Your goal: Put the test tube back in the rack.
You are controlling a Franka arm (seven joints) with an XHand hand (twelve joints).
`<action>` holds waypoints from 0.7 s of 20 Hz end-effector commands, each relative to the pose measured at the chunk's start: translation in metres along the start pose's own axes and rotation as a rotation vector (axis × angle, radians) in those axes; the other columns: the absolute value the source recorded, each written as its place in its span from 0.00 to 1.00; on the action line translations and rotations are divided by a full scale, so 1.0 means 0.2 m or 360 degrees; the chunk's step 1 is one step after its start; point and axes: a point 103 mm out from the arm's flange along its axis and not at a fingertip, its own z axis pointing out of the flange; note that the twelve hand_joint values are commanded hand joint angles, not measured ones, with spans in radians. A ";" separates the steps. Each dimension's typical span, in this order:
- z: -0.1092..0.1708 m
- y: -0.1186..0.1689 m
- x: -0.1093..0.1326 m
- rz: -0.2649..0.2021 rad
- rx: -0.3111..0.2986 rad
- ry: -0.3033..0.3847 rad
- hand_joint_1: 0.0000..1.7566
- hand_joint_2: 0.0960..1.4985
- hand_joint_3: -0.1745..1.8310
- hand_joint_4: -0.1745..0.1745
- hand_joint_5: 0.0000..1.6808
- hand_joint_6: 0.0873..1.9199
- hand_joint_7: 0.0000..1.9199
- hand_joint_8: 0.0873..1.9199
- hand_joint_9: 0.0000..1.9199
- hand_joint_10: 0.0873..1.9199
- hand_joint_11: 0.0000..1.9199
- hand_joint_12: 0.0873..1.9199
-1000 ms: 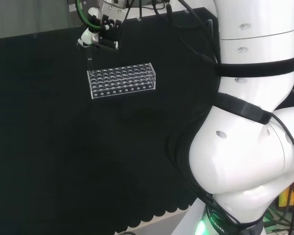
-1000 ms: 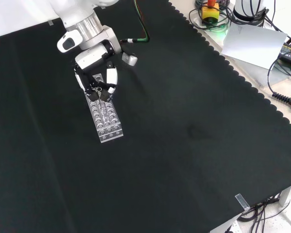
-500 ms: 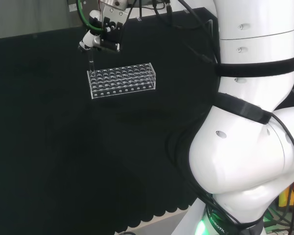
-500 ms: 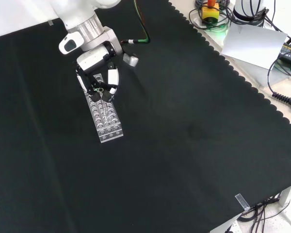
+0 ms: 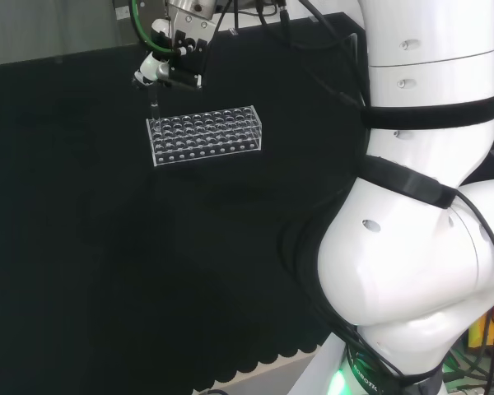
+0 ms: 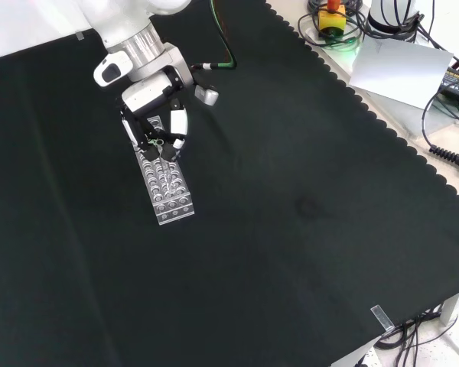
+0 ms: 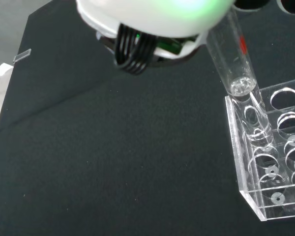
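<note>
1. One hand (image 5: 174,62), black and white, hangs from the white arm above the left end of the rack (image 5: 205,135) in the head view; in the front view the same hand (image 6: 154,122) sits over the rack's upper end.
2. Its fingers (image 6: 177,122) curl downward and pinch the test tube (image 5: 153,99), which points almost straight down.
3. In the wrist view the test tube (image 7: 232,56) is a clear cylinder with a red mark on its side; its rounded bottom touches or hovers just at the rim of a corner hole of the rack (image 7: 270,162), not yet sunk in.
4. The rack (image 6: 167,185) is a clear plastic block, long and rectangular, with rows of round holes in its top plate.
5. It rests on a desk (image 6: 306,229) covered with matte black cloth with a scalloped edge.
</note>
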 end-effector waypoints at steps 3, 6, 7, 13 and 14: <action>0.01 0.00 0.00 0.0009 0.0004 -0.0009 0.70 0.37 0.40 0.00 0.88 0.09 0.96 0.13 0.92 0.06 0.65 0.48; 0.02 0.02 0.02 0.0003 0.0004 -0.0013 0.70 0.37 0.41 0.00 0.88 0.09 0.96 0.13 0.92 0.06 0.65 0.48; 0.02 0.02 0.02 0.0000 0.0004 -0.0011 0.70 0.37 0.41 0.00 0.88 0.09 0.96 0.13 0.92 0.06 0.65 0.48; 0.03 0.02 0.02 -0.0002 0.0016 -0.0011 0.70 0.37 0.41 0.00 0.88 0.09 0.96 0.13 0.92 0.06 0.65 0.48; 0.03 0.02 0.02 -0.0001 0.0017 -0.0013 0.70 0.37 0.41 0.00 0.88 0.09 0.96 0.13 0.92 0.06 0.65 0.48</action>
